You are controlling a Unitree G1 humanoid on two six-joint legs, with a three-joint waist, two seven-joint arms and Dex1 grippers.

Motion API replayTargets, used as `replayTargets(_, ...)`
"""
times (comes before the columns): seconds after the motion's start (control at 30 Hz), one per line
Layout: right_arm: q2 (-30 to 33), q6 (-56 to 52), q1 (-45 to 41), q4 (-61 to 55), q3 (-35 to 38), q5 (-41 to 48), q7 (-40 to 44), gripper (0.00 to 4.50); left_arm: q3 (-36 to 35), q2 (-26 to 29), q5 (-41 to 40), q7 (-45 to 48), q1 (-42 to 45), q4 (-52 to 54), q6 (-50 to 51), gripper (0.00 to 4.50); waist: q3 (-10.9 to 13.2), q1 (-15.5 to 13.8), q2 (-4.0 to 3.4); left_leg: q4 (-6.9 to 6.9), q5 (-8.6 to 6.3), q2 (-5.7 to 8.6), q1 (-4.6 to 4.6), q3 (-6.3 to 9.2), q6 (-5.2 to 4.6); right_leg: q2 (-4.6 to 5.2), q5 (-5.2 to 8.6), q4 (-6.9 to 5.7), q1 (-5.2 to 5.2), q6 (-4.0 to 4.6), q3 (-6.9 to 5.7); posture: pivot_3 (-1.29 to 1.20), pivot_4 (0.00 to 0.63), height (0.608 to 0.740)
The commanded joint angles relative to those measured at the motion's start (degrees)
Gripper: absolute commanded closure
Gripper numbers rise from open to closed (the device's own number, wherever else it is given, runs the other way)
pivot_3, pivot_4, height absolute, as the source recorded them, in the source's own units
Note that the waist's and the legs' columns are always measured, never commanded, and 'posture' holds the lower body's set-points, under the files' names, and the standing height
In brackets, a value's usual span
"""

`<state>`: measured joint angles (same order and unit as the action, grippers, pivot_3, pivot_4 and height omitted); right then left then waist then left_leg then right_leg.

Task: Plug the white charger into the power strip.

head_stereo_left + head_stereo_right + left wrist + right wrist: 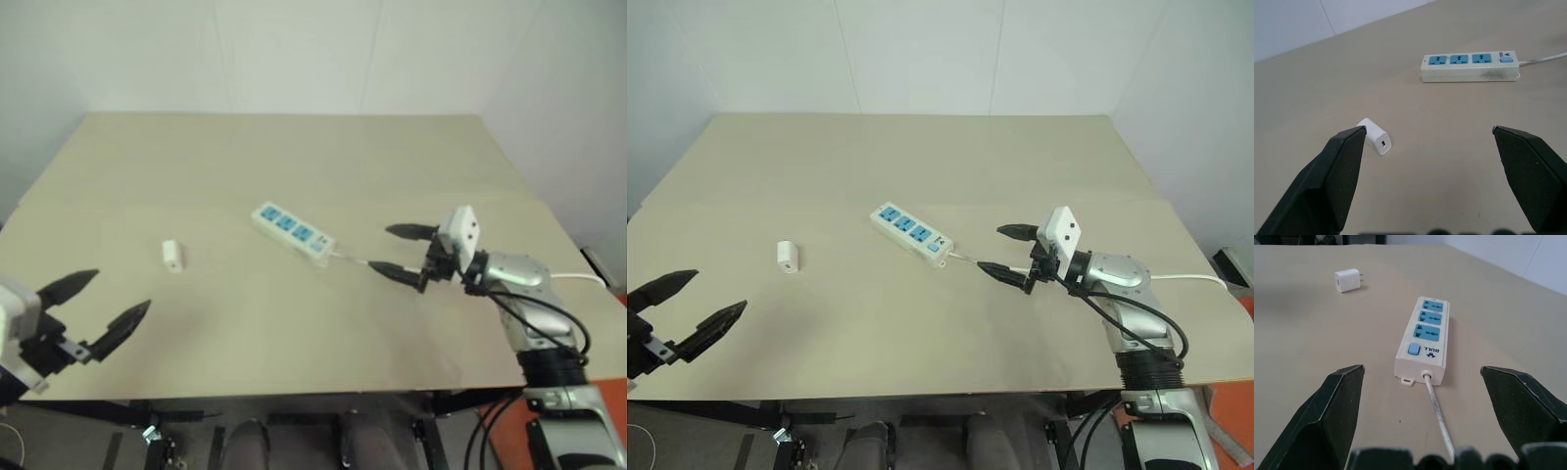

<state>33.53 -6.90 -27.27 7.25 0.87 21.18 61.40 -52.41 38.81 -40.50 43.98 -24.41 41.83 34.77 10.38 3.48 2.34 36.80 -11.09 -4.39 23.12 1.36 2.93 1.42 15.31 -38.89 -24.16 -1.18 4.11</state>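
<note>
Two objects lie on the desk (pixel 294 333): the charger (pixel 172 255) toward the left, the strip (pixel 292 231) near the middle, well apart from each other, bare surface all round.

Left eye view: the strip sits diagonally, switch end toward the right arm, cord (pixel 351 258) running off that way and passing over the right edge. Left end effector (pixel 95 305) hangs at the near left corner, fingers apart, empty. Right end effector (pixel 404 251) is level over the desk just beyond the strip's cord end, fingers apart, empty, the cord passing below them. Far half of the desk is open; a wall stands close behind the far edge.

Right eye view: same layout; the cord shows further along, lying white across the right edge behind the arm.

Left wrist view: charger just past the tip of one finger (pixel 1332 181), lying on its side, a small port on the end facing the camera. Strip further out, broadside on, three blue sockets and a blue switch; grey smudging on its near side wall.

Right wrist view: strip end-on between the spread fingers (pixel 1332 416), switch and cord exit nearest. The charger beyond shows two prongs, pointing away from its port face.
</note>
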Motion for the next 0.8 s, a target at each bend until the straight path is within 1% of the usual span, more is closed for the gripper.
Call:
replayTargets(0.03, 0.6, 0.0, 0.4, -2.0, 1.1, 0.6, 0.2, 0.07, -1.4, 0.7, -0.1, -1.8, 0.5, 1.4, -1.7, 0.00, 0.0, 0.0, 0.00, 0.00, 0.00, 0.00, 0.00, 0.00, 0.00, 0.00, 0.00, 0.00, 0.00, 0.00, 0.00, 0.00, 0.150, 0.740)
replayTargets(0.3, 0.2, -0.9, 1.2, -3.3, 0.8, 0.9, -0.2, 0.07, -1.7, 1.2, -0.5, -2.1, -0.1, 1.4, -1.6, 0.00, 0.0, 0.0, 0.00, 0.00, 0.00, 0.00, 0.01, 0.00, 0.00, -0.01, 0.00, 0.00, -0.02, 0.00, 0.00, 0.00, 0.150, 0.740)
replayTargets(0.4, -1.1, -1.2, 1.1, -3.3, 0.3, 0.1, -2.1, 0.07, -1.6, 1.3, -1.0, -2.6, 0.1, 1.7, -1.3, 0.00, 0.0, 0.0, 0.00, 0.00, 0.00, 0.00, 0.01, 0.00, 0.00, 0.00, 0.01, 0.00, -0.02, 0.00, 0.00, 0.00, 0.150, 0.740)
replayTargets(0.47, -3.1, -0.9, 0.2, -2.5, -0.7, -1.2, -4.2, 0.07, -1.1, 1.5, -1.3, -3.0, 0.5, 1.9, -1.2, 0.00, 0.0, 0.0, 0.00, -0.01, 0.00, 0.00, 0.00, 0.01, 0.00, -0.01, 0.01, 0.01, -0.01, 0.00, 0.00, 0.00, 0.150, 0.740)
replayTargets(0.57, -8.7, 1.2, -3.2, 1.4, -3.1, -5.4, -10.4, 0.07, 0.2, 1.9, -1.5, -3.6, 1.5, 1.6, -1.0, 0.00, 0.0, 0.5, 0.00, -0.02, 0.00, -0.02, -0.02, 0.01, 0.00, -0.03, 0.01, 0.00, -0.02, 0.01, 0.01, 0.00, 0.150, 0.740)
replayTargets(0.6, -11.0, 1.6, -4.6, 3.5, -4.1, -6.5, -12.1, 0.07, 0.6, 2.0, -1.4, -3.7, 1.8, 1.5, -1.0, 0.00, 0.0, 0.6, 0.00, -0.02, 0.00, -0.02, -0.02, 0.01, 0.00, -0.05, -0.01, -0.01, -0.04, 0.03, 0.03, 0.00, 0.150, 0.740)
replayTargets(0.73, -16.8, 4.7, -7.7, 10.5, -6.2, -9.7, -15.1, 0.07, 1.4, 2.2, -1.4, -4.1, 2.6, 1.4, -0.9, 0.00, 0.0, 0.5, -0.01, -0.10, 0.00, -0.04, -0.02, 0.02, 0.00, -0.09, -0.01, 0.00, -0.07, 0.09, 0.04, 0.00, 0.150, 0.740)
replayTargets(0.8, -20.4, 6.9, -9.8, 15.4, -7.3, -12.0, -18.5, 0.07, 1.5, 2.2, -1.4, -4.3, 2.6, 1.6, -1.0, 0.00, 0.0, 0.5, -0.01, -0.11, -0.01, -0.04, 0.06, 0.02, 0.01, -0.07, -0.02, 0.03, -0.10, 0.14, 0.02, 0.00, 0.150, 0.740)
